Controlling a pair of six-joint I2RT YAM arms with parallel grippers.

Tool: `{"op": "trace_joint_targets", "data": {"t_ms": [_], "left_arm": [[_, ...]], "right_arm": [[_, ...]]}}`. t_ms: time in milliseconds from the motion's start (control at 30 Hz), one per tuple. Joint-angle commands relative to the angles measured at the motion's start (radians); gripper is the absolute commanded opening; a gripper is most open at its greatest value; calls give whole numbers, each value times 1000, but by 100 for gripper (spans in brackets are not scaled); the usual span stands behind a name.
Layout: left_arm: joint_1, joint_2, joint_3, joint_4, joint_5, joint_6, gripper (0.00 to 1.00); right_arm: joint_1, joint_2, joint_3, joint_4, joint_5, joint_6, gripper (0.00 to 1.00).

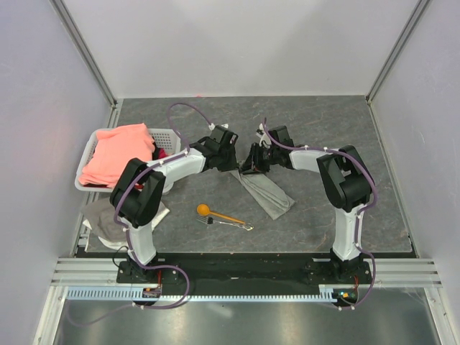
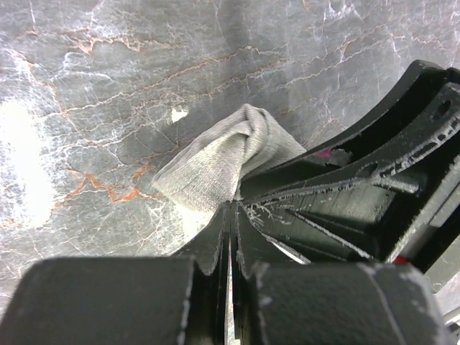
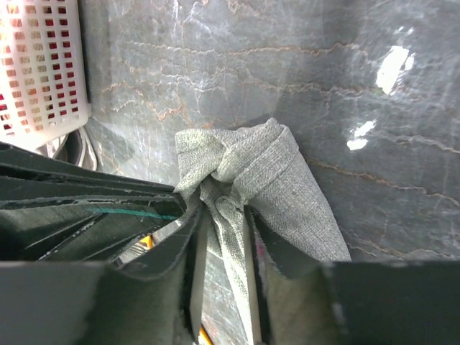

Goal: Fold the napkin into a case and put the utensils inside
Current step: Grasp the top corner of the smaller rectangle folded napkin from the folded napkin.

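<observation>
Step in hand: the fold. The utensils have not been touched.

The napkin [image 1: 267,191] lies on the surface [image 1: 345,122] as a narrow oblong strip. In the top view it runs from mid-surface out toward 4 o'clock. Its 10 o'clock end is bunched and twisted where your two arms meet, so the pouch looks unfinished at that end.

Left fingers [image 2: 212,248]: pressed together. In the left wrist view the twisted cloth end comes out right at their tips, so I read this as a pinch on the napkin.

Right fingers [image 3: 277,255]: spread apart, with a fold of napkin lying loose in the gap between them. I judge this a release rather than a hold.

The orange spoon [image 1: 218,214] and the metal fork [image 1: 231,224] lie just beside each other at about 8 o'clock from the napkin, apart from it. The white basket [image 1: 164,134] sits at the 9 o'clock side, well clear of the work.

Next move, as I judge it:
- Lift the right fingers straight off so they do not drag the fold with them.
- Have the left lay its end down flat so the twist relaxes.
- Check that one end of the strip gapes enough to take a handle before you go for the spoon.

Risk: thin, soft cloth will follow any finger that snags it.
</observation>
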Motion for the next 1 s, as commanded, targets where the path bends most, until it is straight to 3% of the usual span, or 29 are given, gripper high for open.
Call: {"op": "trace_joint_targets", "data": {"t_ms": [0,67,200,433,533,633,667,767,967], "left_arm": [[-4,-21,-3,17,31,-3,2],[-4,-16,3,15,39,-2,2],[-4,-21,0,12,36,-6,2],[-4,-22,-5,11,31,-2,2],[-4,-11,1,14,50,1,2],[-4,-19,3,14,47,1,2],[-4,-22,-2,15,42,0,2],[-5,-18,8,23,53,-5,2],[-13,-4,25,25,67,-11,2]], "right_arm": [[-8,-39,-2,6,-44,-13,32],[-9,-41,-2,6,-55,-11,33],[-18,-52,-5,6,-58,-13,48],[-50,-90,-28,-13,-63,-28,50],[-47,-84,-29,-16,-63,-27,44],[-47,-75,-31,-14,-58,-31,28],[-47,-64,-31,-13,-50,-30,18],[-43,-39,-35,6,-63,-25,7],[-11,8,-31,82,-81,30,2]]}}
